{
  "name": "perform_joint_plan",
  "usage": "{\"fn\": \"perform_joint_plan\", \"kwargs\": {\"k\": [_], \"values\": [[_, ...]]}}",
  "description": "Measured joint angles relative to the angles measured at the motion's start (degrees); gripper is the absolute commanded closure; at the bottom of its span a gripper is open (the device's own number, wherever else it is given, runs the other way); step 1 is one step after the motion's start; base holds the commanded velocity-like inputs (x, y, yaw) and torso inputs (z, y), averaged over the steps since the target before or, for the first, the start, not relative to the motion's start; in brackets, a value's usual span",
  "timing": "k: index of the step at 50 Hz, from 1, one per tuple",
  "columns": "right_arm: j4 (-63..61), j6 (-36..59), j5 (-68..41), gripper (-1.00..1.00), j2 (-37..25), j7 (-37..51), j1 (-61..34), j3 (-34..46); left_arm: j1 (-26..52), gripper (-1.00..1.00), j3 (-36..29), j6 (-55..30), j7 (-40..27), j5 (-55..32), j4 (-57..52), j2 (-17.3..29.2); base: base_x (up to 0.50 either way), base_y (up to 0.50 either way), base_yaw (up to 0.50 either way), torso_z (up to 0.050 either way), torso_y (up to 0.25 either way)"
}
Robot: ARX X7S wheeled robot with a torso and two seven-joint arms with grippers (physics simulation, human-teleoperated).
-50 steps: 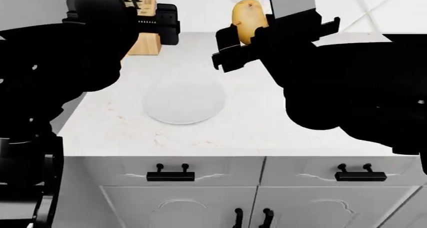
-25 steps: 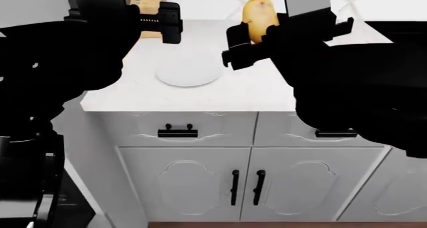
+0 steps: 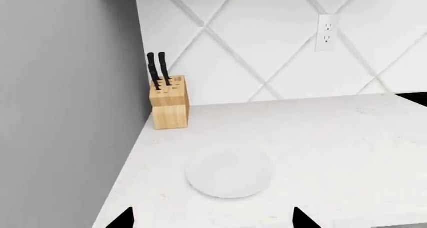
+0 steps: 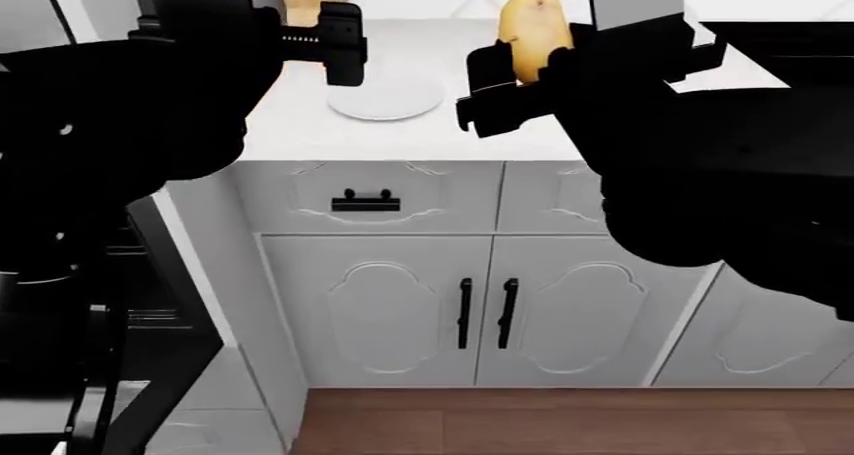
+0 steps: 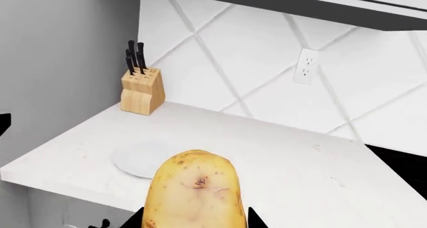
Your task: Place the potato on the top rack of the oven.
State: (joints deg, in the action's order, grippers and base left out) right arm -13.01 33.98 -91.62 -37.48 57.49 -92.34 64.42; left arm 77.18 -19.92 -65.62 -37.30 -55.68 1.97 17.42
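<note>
Left end effector (image 4: pixel 327 40): raised in the head view at upper left, in front of the tabletop (image 4: pixel 441 135) edge. Its fingers stand apart with nothing between them; in the left wrist view only two dark fingertips (image 3: pixel 123 219) show, spread wide, gap empty.

Beyond it, a wooden knife block (image 3: pixel 168 107) with black handles stands at the back corner of the tabletop against the grey side wall (image 3: pixel 67 112). A white plate (image 3: pixel 229 174) lies flat on the tabletop, apart from the block and nearer the front edge. A wall outlet (image 3: pixel 326 31) sits on the diamond-tiled backsplash.

Right end effector (image 4: pixel 527 70): raised at upper centre-right in the head view, closed on the potato (image 4: pixel 534 33). The potato stands upright between the fingers, its upper half clear above them. In the right wrist view the potato (image 5: pixel 195 190) fills the near field, held in the air above the tabletop edge, not touching the plate (image 5: pixel 139 159).

Below the tabletop: white cabinets with black handles (image 4: pixel 483 313). Oven not identifiable in these views.
</note>
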Motion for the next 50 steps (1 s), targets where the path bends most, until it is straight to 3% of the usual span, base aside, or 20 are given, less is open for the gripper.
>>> {"fn": "perform_joint_plan", "kwargs": {"k": [8, 28, 43, 50], "values": [[-0.3, 0.1, -0.1, 1.00, -0.2, 0.4, 0.0, -0.1, 0.0, -1.00, 0.1, 0.0, -0.2, -0.3, -0.1, 0.1, -0.47, 0.00, 0.00, 0.000, 0.000], [-0.5, 0.1, 0.7, 1.00, -0.2, 0.0, 0.5, 0.2, 0.1, -1.00, -0.1, 0.2, -0.5, -0.7, -0.1, 0.4, -0.01, 0.00, 0.00, 0.000, 0.000], [-0.3, 0.5, 0.5, 1.00, -0.1, 0.0, 0.5, 0.2, -0.2, -1.00, -0.1, 0.7, -0.5, -0.9, 0.0, 0.7, -0.46, 0.00, 0.00, 0.000, 0.000], [-0.7, 0.4, 0.7, 1.00, -0.2, -0.2, 0.6, 0.1, -0.2, -1.00, -0.2, 0.7, -0.6, -1.0, -0.1, 0.8, -0.06, 0.00, 0.00, 0.000, 0.000]]}}
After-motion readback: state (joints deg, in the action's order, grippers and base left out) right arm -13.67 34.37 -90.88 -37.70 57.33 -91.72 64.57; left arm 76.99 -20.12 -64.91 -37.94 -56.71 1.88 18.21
